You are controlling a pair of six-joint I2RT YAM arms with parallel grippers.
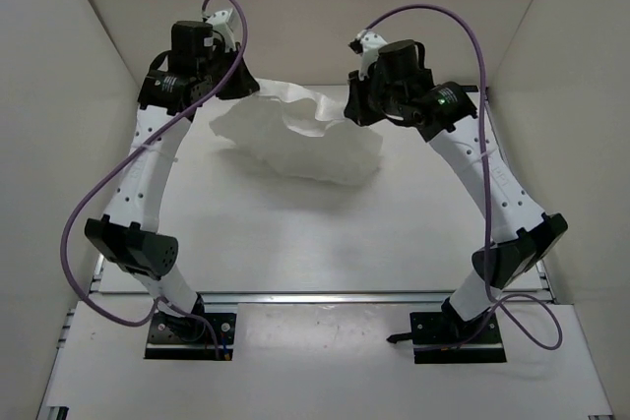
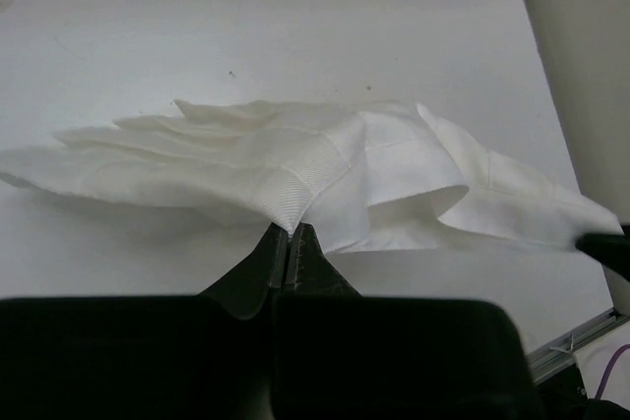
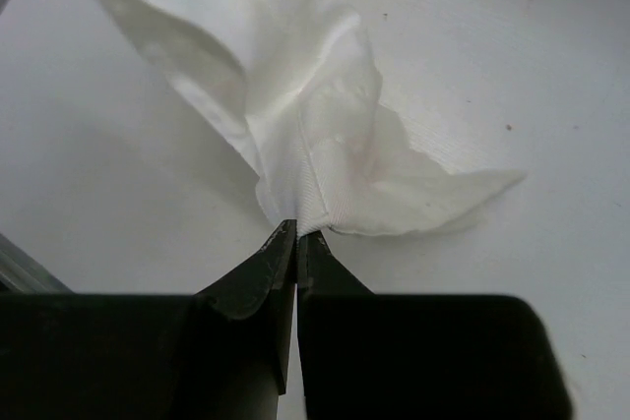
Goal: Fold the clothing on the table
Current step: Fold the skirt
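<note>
Clothing [image 1: 295, 140] hangs over the far part of the table [image 1: 295, 243], between the two arms. It is white, thin and soft, and it is all bunched up with lots of folds and wrinkles. One far edge is pulled up on the left side and another on the right side, and the middle sags down between them. The near part of it hangs in the air over the table top.

The left gripper [image 2: 287, 233] is closed tight, and it pinches a ribbed edge of the clothing between its black fingers [image 2: 258, 272]. From that pinch the cloth spreads out in flat layers, to the left and to the right.

The right gripper [image 3: 296, 231] is closed tight too. It pinches a small bit of the clothing at its very tip. The cloth goes up and away from there in a twisted bundle, and one loose corner sticks out to the right, low over the table.

Both arms bend up high and lean in toward the cloth. A purple cable [image 1: 84, 213] loops along each arm. A small green light [image 1: 442, 98] glows on the right arm. A silver rail [image 1: 325, 296] runs along the near edge of the table.
</note>
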